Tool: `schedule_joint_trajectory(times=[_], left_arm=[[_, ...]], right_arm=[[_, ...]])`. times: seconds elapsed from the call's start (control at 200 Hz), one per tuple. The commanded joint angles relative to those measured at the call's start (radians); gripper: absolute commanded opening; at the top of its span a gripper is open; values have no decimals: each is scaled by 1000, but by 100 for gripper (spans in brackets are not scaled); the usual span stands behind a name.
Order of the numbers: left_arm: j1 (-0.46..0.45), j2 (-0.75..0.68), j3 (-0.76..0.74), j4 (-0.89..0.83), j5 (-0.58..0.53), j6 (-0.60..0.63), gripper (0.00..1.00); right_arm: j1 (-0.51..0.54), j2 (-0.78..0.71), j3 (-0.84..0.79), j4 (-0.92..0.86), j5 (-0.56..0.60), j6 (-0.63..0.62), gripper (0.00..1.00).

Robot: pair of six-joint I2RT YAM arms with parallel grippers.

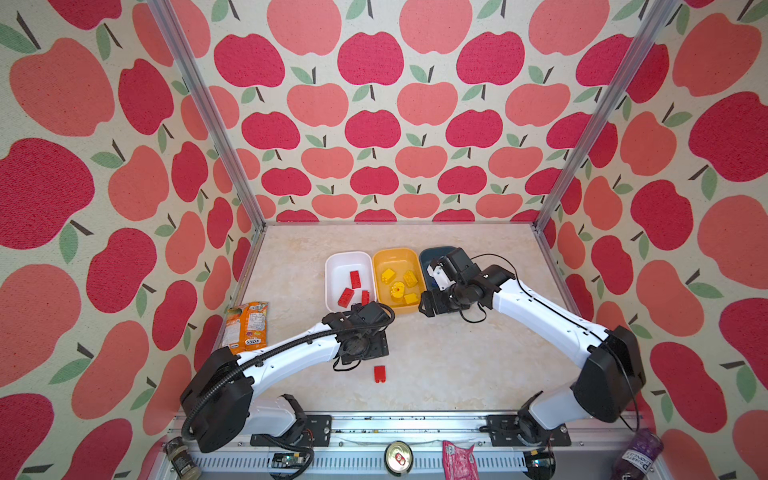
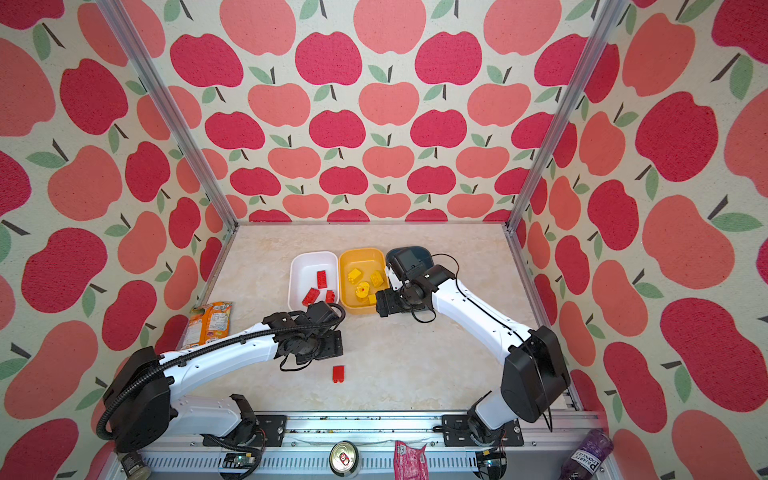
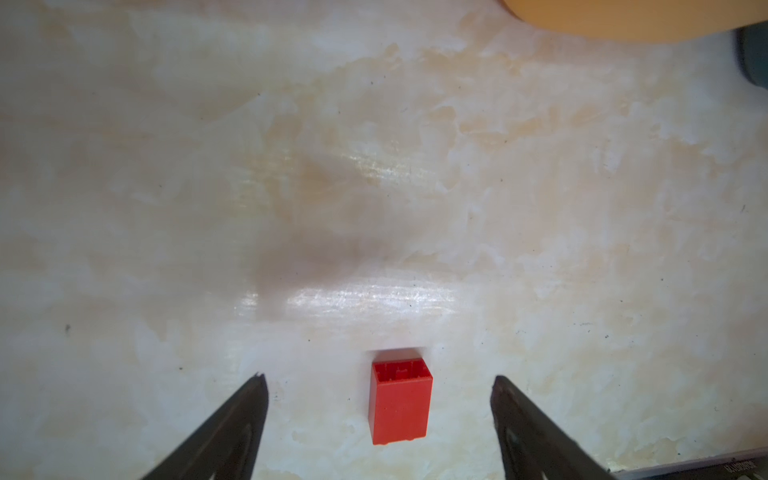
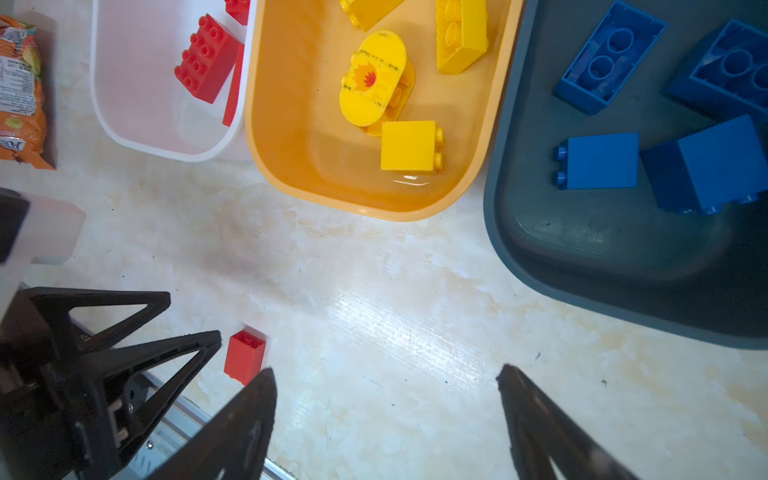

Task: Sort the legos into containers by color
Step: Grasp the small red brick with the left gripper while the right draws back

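Note:
A lone red lego (image 3: 399,407) lies on its side on the marble table (image 1: 436,374), in front of the tubs, also in both top views (image 1: 379,374) (image 2: 338,373). My left gripper (image 3: 379,379) hangs open right over it, one finger on each side, not touching. Three containers stand in a row. The white tub (image 1: 347,264) holds three red legos (image 1: 354,279). In the yellow-orange tub (image 1: 395,257) lie several yellow legos (image 4: 411,145). The dark blue tub (image 4: 602,232) holds several blue legos (image 4: 602,160). My right gripper (image 4: 386,370) is open and empty over bare table before the yellow and blue tubs.
An orange snack packet (image 1: 247,326) lies at the table's left edge. Beyond the front rail are a can (image 1: 398,457), a pink wrapper (image 1: 457,459), a purple bottle (image 1: 636,457) and a jar (image 1: 180,459). My right arm covers most of the blue tub in both top views.

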Motion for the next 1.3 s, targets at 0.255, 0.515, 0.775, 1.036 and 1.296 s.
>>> schedule_joint_trajectory(times=[0.255, 0.515, 0.775, 1.036, 1.296], left_arm=[[-91, 143, 94, -93, -76, -134, 73], [-112, 179, 93, -79, -44, -158, 69], [-146, 212, 82, -52, -15, -189, 64], [-157, 247, 81, -46, 15, -190, 58], [-160, 287, 88, -61, 36, -183, 49]], right_arm=[[-23, -141, -131, -14, -69, 16, 89], [-43, -154, -144, -29, -80, 3, 89], [-48, -166, -173, -32, -96, 1, 89], [-55, -186, -198, -30, -102, 2, 89], [-65, -211, -225, -28, -96, 12, 89]])
